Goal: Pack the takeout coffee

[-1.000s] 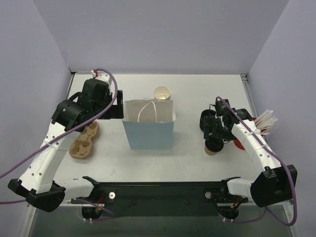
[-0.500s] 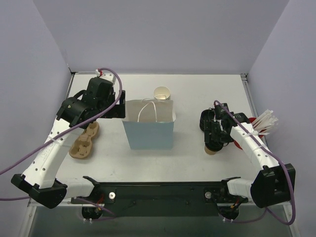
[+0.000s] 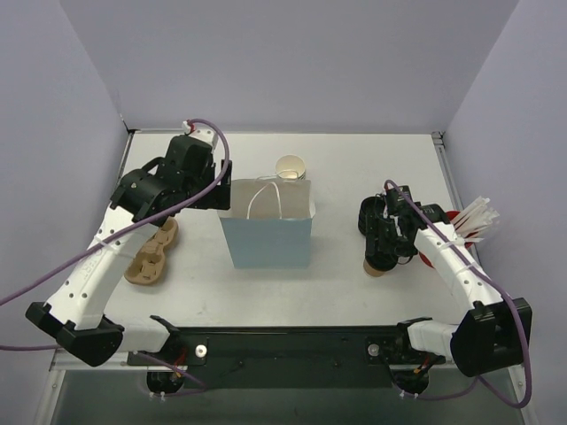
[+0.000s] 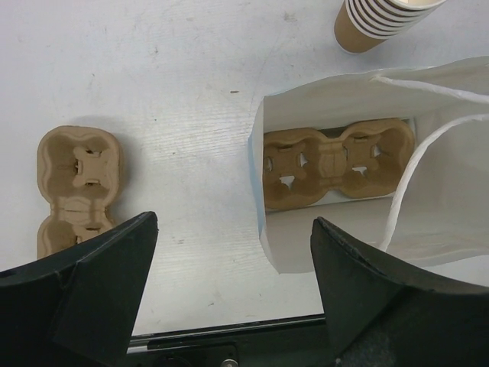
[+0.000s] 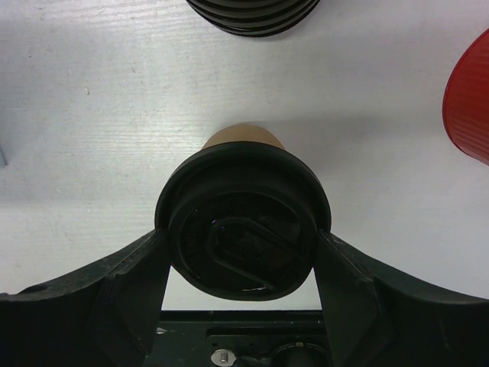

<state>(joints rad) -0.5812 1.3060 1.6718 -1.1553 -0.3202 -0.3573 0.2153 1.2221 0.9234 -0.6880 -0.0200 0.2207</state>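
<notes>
The takeout coffee [image 5: 243,222], a tan cup under a black lid, stands on the table at the right [image 3: 378,263]. My right gripper [image 5: 243,245] is shut on it, with a finger pressed against each side of the lid. In the top view the right gripper [image 3: 384,248] covers most of the cup. The pale blue paper bag [image 3: 267,239] stands open at the middle, with a brown cup carrier [image 4: 336,160] lying in its bottom. My left gripper [image 4: 233,245] hangs open over the bag's left edge [image 3: 220,190], with nothing between its fingers.
A second brown carrier [image 3: 151,252] lies on the table left of the bag. A stack of lidless tan cups [image 3: 291,167] stands behind the bag. A stack of black lids [image 5: 252,11] sits just beyond the coffee. A red holder [image 5: 470,107] with white sticks [image 3: 478,217] is at the far right.
My left arm has shifted only slightly right, near the bag's left edge. My right gripper's fingers have drawn in onto the coffee's lid.
</notes>
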